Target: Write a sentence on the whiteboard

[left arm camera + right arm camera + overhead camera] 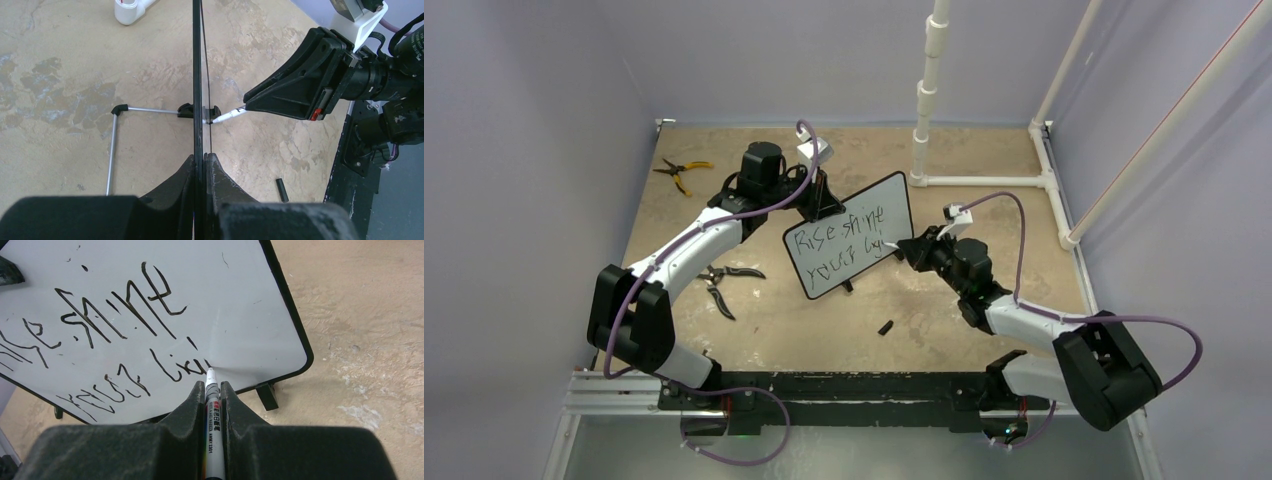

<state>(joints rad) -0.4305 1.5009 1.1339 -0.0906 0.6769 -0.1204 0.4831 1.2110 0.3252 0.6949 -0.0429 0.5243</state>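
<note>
The whiteboard point(849, 250) stands tilted on its feet mid-table, black framed. The sentence point(839, 240) on it reads roughly "Rise shine / your lig" in black marker; the right wrist view shows it close up point(120, 315). My left gripper point(204, 159) is shut on the board's top edge point(197, 75), seen edge-on. My right gripper point(212, 387) is shut on a white marker point(213, 415) whose tip touches the board at the end of the second line. The marker tip also shows in the left wrist view point(227, 115).
A black marker cap point(885, 327) lies on the table in front of the board. Black pliers point(721, 280) lie at the left, yellow-handled pliers point(679, 172) at the back left. White pipe framing point(984, 180) stands at the back right.
</note>
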